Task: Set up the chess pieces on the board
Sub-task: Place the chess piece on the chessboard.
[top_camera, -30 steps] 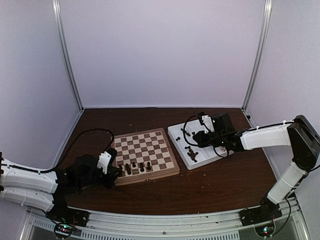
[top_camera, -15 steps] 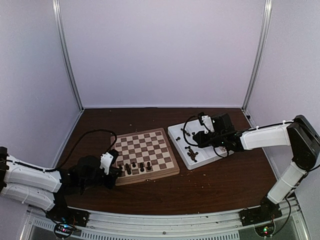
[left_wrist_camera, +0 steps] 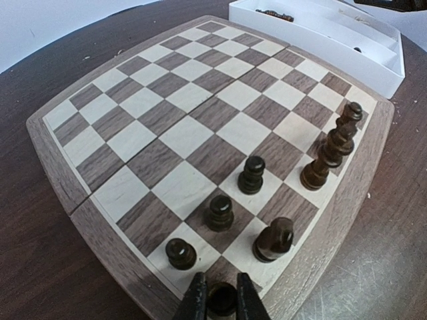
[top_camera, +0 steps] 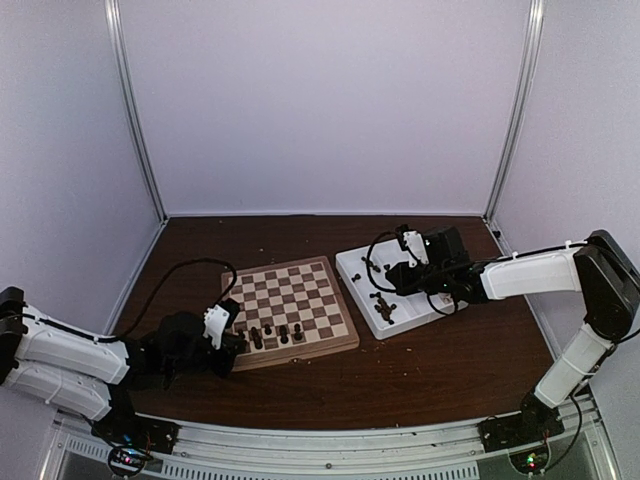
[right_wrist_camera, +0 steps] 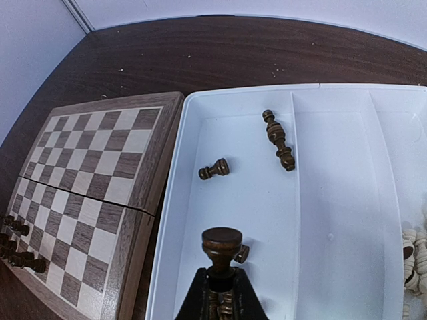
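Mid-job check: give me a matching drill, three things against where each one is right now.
1. left gripper
2. right gripper
3. cream pieces

A. above the white tray, shut on a dark disc-topped piece
B. lying in the tray, not held
C. at the board near edge, shut on a dark round piece

Pairs: 1-C, 2-A, 3-B
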Robot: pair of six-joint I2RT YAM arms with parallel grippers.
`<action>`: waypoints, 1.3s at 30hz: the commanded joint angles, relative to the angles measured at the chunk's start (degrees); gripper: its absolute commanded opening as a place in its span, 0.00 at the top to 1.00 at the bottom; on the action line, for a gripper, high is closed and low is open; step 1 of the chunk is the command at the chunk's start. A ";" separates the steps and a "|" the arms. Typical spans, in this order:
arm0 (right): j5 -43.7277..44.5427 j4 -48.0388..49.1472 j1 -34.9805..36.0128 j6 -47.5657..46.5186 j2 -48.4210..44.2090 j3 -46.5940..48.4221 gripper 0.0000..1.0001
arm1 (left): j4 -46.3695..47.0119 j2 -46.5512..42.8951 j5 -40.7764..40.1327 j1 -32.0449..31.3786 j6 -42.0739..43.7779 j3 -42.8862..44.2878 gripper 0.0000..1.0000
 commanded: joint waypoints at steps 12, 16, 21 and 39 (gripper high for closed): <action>-0.75 0.83 -0.54 0.19 0.47 0.55 1.00 | 3.93 1.34 -1.74 -0.30 -0.23 0.00 0.86; -0.82 0.83 -0.62 0.19 0.58 0.64 1.00 | 4.25 1.94 -1.00 -0.31 -0.38 0.23 0.85; -0.92 0.70 -0.63 0.19 0.53 0.56 1.00 | 4.99 2.76 -0.62 -0.27 -0.60 0.38 0.84; -1.36 0.74 -0.81 0.36 0.65 0.69 1.00 | 0.95 -0.66 -0.39 -0.31 -1.34 0.75 0.71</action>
